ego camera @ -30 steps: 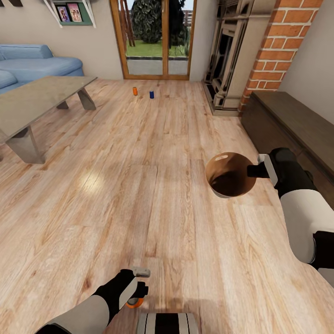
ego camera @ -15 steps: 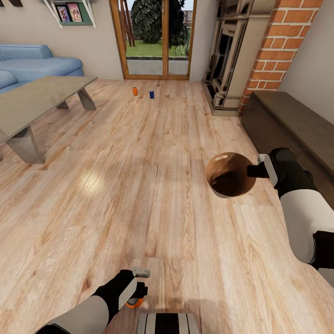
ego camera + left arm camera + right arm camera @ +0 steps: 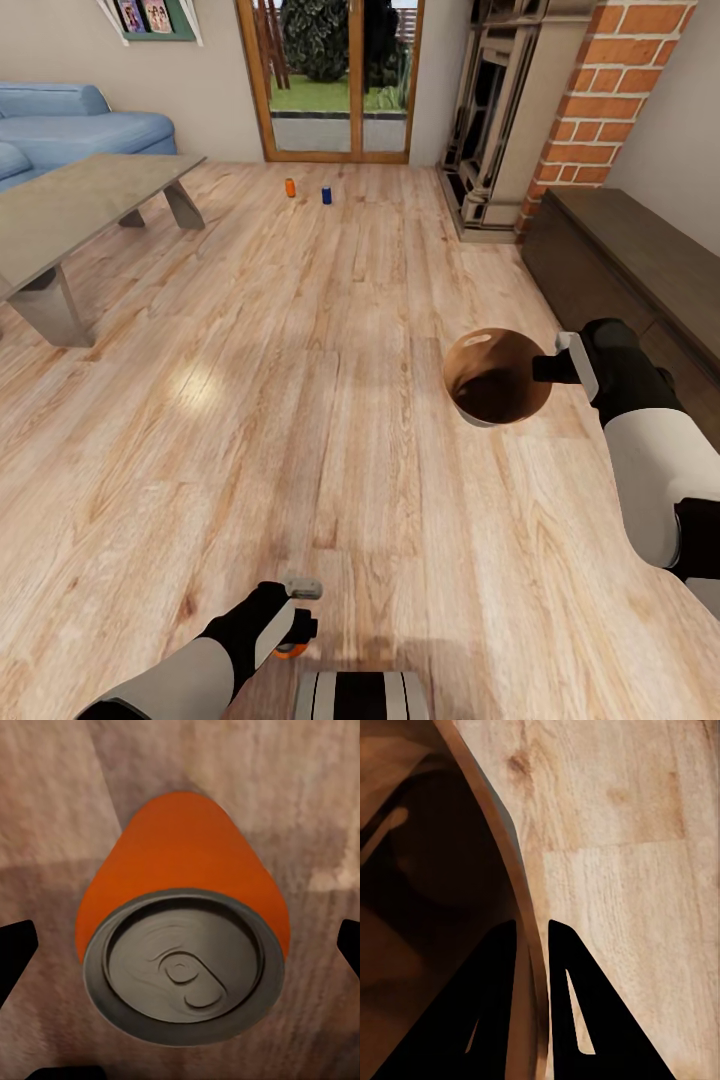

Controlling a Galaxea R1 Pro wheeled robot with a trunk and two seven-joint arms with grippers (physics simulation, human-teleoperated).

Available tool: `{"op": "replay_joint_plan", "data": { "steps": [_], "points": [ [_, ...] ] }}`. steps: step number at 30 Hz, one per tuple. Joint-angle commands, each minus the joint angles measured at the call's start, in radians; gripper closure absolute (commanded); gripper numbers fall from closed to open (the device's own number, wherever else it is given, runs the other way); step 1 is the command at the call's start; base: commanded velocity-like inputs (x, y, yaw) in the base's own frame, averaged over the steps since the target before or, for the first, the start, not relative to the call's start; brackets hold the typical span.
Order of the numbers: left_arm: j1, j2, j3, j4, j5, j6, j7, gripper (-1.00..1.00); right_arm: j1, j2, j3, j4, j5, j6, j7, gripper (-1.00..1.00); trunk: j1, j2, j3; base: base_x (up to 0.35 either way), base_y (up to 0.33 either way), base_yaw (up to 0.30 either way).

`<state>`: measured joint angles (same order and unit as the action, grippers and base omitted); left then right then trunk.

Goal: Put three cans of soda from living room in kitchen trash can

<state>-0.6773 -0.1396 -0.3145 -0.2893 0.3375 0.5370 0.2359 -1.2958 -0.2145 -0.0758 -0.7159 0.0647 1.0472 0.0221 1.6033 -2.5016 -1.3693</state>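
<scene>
Head view: right gripper [image 3: 545, 369] pinches the rim of the tash can [image 3: 497, 377], held above the floor [image 3: 350, 420]; left gripper [image 3: 297, 630], fingers spread wide, flanks an orange can [image 3: 184, 945]; another orange can [image 3: 290, 187] and blue can [image 3: 326, 195] stand near the glass doors [image 3: 330, 75].

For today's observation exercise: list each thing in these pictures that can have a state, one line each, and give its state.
Left gripper: open, fingers either side of an orange can, not touching it.
Orange can: upright on the floor, tab unopened.
Right gripper: shut on the bin's rim.
Bin: held above the floor, mouth up, looks empty.
Far orange can: upright on the floor.
Blue can: upright on the floor.
</scene>
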Motion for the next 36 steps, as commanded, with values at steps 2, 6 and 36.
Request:
{"op": "replay_joint_plan", "data": {
  "steps": [2,6,36],
  "points": [
    [0.000,0.000,0.000,0.000,0.000,0.000,0.000,-1.00,0.000,0.000,-0.001,0.000,-0.009,0.000,0.004,1.00,0.000,0.000,0.000,0.000,0.000,0.000],
    [0.001,-0.001,-0.001,0.001,0.000,0.000,0.000,-1.00,0.000,0.001,-0.001,0.000,-0.009,0.000,0.004,1.00,0.000,0.000,0.000,0.000,0.000,0.000],
    [0.001,-0.003,-0.002,0.000,0.002,-0.001,0.000,1.00,0.000,-0.001,0.000,0.000,-0.009,0.000,0.004,1.00,0.004,-0.002,-0.035,0.000,0.000,0.000]
  ]
}}
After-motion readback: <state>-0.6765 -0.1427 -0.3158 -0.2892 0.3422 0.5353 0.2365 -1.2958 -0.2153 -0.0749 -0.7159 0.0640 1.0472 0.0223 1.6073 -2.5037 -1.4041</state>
